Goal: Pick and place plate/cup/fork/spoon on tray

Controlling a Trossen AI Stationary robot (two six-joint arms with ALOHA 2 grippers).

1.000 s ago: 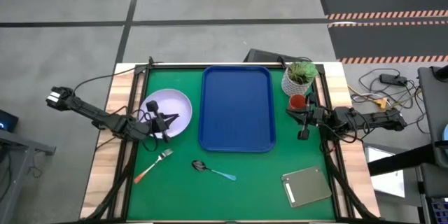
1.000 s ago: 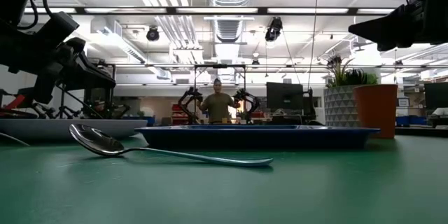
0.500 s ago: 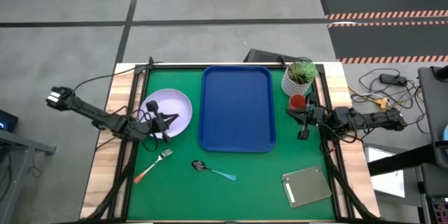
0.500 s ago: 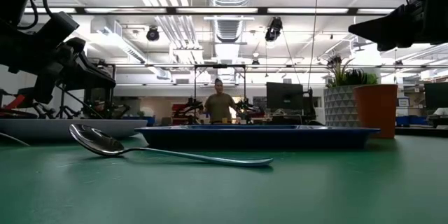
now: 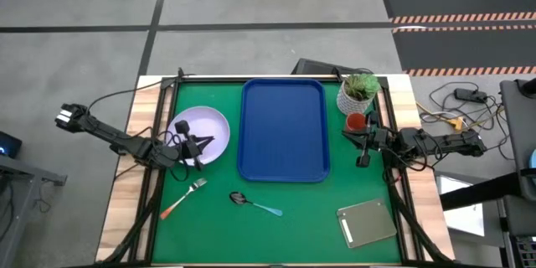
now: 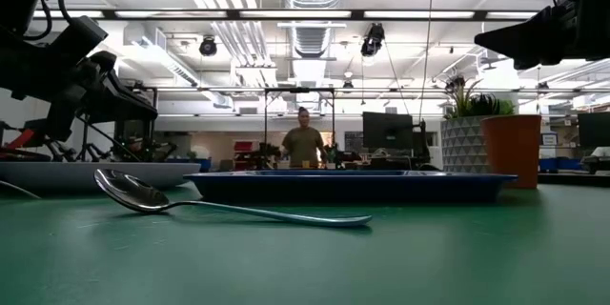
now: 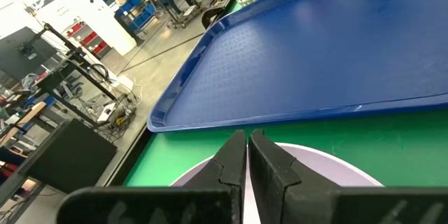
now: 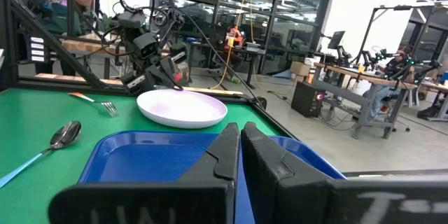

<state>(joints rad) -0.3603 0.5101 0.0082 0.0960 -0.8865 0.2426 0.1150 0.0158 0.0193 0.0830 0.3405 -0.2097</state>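
A: Where's the left end effector (image 5: 198,145)?

B: Over the middle of the plate (image 5: 199,132), fingers clenched together on nothing.

A: And the right end effector (image 5: 362,146)?

B: Also clenched and empty, just right of the tray (image 5: 283,130), with the cup (image 5: 355,122) close behind it.

A: The cutlery?

B: The fork (image 5: 183,197) lies on the green worktop (image 5: 301,218) in front of the plate; the spoon (image 5: 255,203) lies in front of the tray.
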